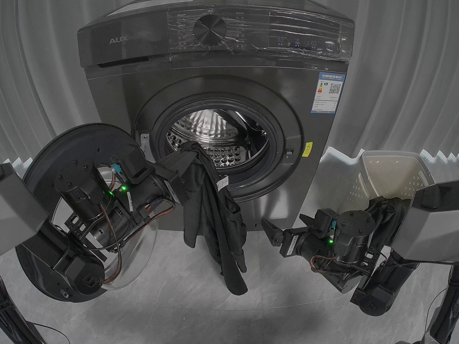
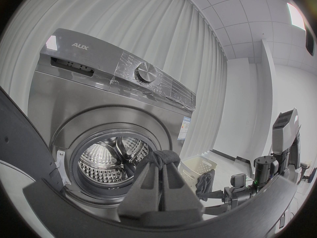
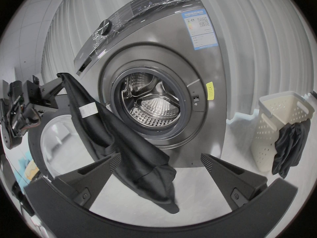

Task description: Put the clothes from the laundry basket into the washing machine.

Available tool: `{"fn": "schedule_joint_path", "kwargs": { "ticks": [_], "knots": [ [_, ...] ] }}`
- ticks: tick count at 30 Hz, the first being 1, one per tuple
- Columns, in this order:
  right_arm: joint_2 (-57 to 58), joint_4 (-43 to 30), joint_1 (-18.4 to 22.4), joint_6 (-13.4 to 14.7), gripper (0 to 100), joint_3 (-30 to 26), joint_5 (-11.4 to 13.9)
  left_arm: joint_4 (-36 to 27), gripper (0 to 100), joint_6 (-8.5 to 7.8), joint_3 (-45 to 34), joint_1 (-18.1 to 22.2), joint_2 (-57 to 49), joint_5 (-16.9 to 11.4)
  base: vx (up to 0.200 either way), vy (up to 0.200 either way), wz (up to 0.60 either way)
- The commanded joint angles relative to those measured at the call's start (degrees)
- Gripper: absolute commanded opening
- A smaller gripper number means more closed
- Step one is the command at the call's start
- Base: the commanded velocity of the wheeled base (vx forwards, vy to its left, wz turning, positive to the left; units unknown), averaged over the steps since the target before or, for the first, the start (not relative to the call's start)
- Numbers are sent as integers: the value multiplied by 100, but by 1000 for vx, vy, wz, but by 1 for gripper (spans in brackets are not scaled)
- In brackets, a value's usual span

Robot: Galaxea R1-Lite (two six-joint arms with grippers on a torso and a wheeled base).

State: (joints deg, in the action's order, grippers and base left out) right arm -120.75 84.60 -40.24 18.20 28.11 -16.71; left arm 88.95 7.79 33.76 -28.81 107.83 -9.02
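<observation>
Even, fairly bright indoor light comes from a ceiling panel [image 2: 296, 16], soft glare on the steel drum [image 1: 210, 126] and the plastic film [image 1: 267, 29] over the washing machine [image 1: 119, 96] controls, faint shadows on the floor [image 1: 191, 311], strong fisheye bending and black corners in both wrist views.

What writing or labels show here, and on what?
Brand lettering on the washing machine top panel: left unquoted.
Control panel markings: too small.
Energy label on its front: too small to read.
Yellow sticker by the door opening: unreadable.
White tag on the black garment: unreadable.
</observation>
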Motion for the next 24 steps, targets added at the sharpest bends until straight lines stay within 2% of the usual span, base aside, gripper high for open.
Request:
{"fn": "schedule_joint_path", "kwargs": {
  "ticks": [1, 2, 4, 10, 13, 14, 15, 19, 21, 23, 24],
  "knots": [
    [104, -23, -239, 412, 100, 89, 54, -1, 0, 3, 8, -2, -16, -3, 0, 0, 0],
    [95, -84, -309, 632, 100, 177, 10, -1, 0, 3, 8, -2, -16, -3, 0, 0, 0],
    [69, -111, -388, 782, 100, 247, -104, 8, 0, 3, 8, -2, -16, -3, 0, 0, 0],
    [-37, -260, -406, 764, 100, 256, -130, -1, 0, 3, 43, -11, -16, -3, 0, 0, 0],
    [-160, -286, -397, 658, 100, 274, -130, -1, 0, 3, 43, -20, -16, -3, 0, 0, 0],
    [-353, -295, -388, 483, 100, 353, -104, -1, 0, 3, 43, -29, -16, -3, 0, 0, 0],
    [-423, -295, -388, 421, 100, 370, -86, 8, 0, 3, 43, -46, -16, 6, 0, 0, 0],
    [-590, -304, -397, 263, 100, 370, 89, -1, 0, 3, 43, -46, -16, 6, 0, 0, 0],
    [-634, -392, -388, 105, 100, 406, 502, -1, 0, 3, 70, -46, -34, 6, 0, 0, 0],
    [-634, -445, -388, 87, 100, 423, 599, -1, 0, 12, 79, -46, -51, 6, 0, 0, 0],
    [-652, -603, -353, 87, 100, 511, 757, -1, 0, 30, 79, -46, -60, 6, 0, 0, 0]
  ]
}}
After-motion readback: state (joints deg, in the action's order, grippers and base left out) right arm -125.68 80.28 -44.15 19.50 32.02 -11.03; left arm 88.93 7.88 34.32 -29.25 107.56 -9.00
